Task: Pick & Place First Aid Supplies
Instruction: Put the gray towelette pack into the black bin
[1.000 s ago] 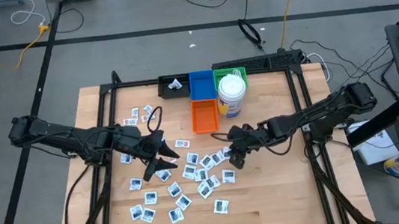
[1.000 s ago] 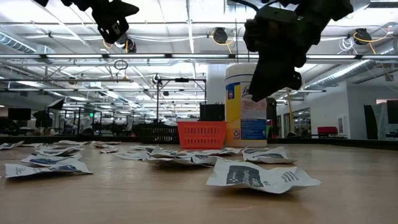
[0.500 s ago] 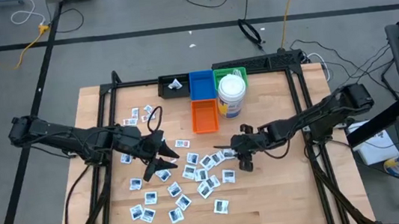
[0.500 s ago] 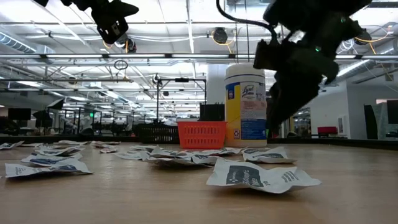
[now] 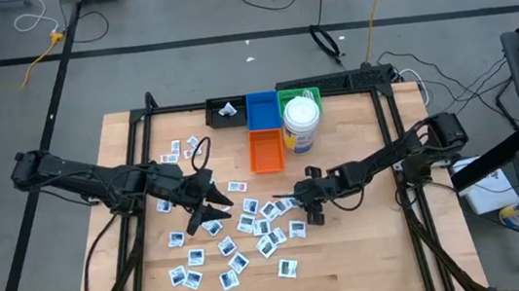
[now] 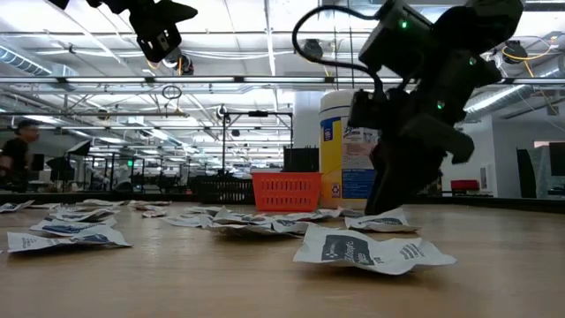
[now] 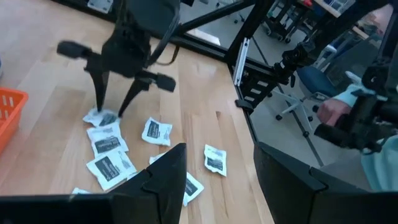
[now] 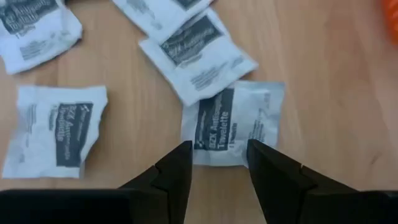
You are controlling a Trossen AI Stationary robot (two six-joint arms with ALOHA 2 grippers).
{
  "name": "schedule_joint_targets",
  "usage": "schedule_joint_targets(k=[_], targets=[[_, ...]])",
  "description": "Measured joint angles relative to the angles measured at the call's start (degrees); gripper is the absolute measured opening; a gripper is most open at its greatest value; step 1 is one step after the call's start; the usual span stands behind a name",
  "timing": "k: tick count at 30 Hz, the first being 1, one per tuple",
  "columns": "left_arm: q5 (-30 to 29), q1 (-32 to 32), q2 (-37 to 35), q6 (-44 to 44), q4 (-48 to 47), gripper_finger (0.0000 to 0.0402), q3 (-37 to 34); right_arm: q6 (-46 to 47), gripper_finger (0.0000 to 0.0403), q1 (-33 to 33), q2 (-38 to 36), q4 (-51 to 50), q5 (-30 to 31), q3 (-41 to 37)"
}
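Note:
Many small white first aid packets (image 5: 250, 230) with dark print lie flat and scattered over the middle of the wooden table. My right gripper (image 5: 297, 198) is open and slants down over the right end of the scatter. Its fingertips (image 8: 180, 152) stand at either side of the near edge of one packet (image 8: 233, 121), which also shows in the left wrist view (image 7: 99, 118). My left gripper (image 5: 212, 205) hangs open well above the packets on the left of the scatter, with nothing between its fingers (image 7: 168, 177). My right gripper comes at the packet slanting down from the table's right side, its tips low over the packet's near edge (image 8: 217, 155). The packet lies flat on the table. I cannot tell whether the tips touch it.
At the far middle stand an orange basket (image 5: 265, 150), a blue bin (image 5: 260, 109), a green bin (image 5: 298, 95), a black bin (image 5: 226, 111) and a white wipes canister (image 5: 301, 123). A black frame (image 5: 391, 140) borders the table. A person (image 6: 18, 150) shows in the room behind.
My right gripper has come down from above the table to just over the packets, moving slightly toward the table's left edge, and its wrist has rolled. The packets lie as before.

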Motion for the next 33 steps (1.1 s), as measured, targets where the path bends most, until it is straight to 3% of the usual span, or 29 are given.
schedule_joint_targets(k=[4,11,16,24,33], targets=[[0.06,0.00,0.00,-1.19,-0.30,0.0191,0.00,-0.01,0.0124,0.00,0.78,-0.62,1.48,0.07],[0.15,-0.04,0.00,-1.21,-0.48,0.0191,0.00,-0.20,0.0013,0.87,0.80,-0.97,1.36,0.07],[0.15,-0.04,0.00,-0.81,-0.49,0.0191,0.00,1.72,0.0004,1.80,0.50,-2.36,1.66,0.07],[0.07,0.00,0.00,0.47,-0.43,0.0191,0.00,10.59,0.0001,3.41,-7.17,-13.98,2.73,-0.41],[-1.10,0.02,0.02,0.69,0.14,0.0191,-0.02,5.80,0.0001,3.85,-13.29,-4.16,1.26,-0.15]])
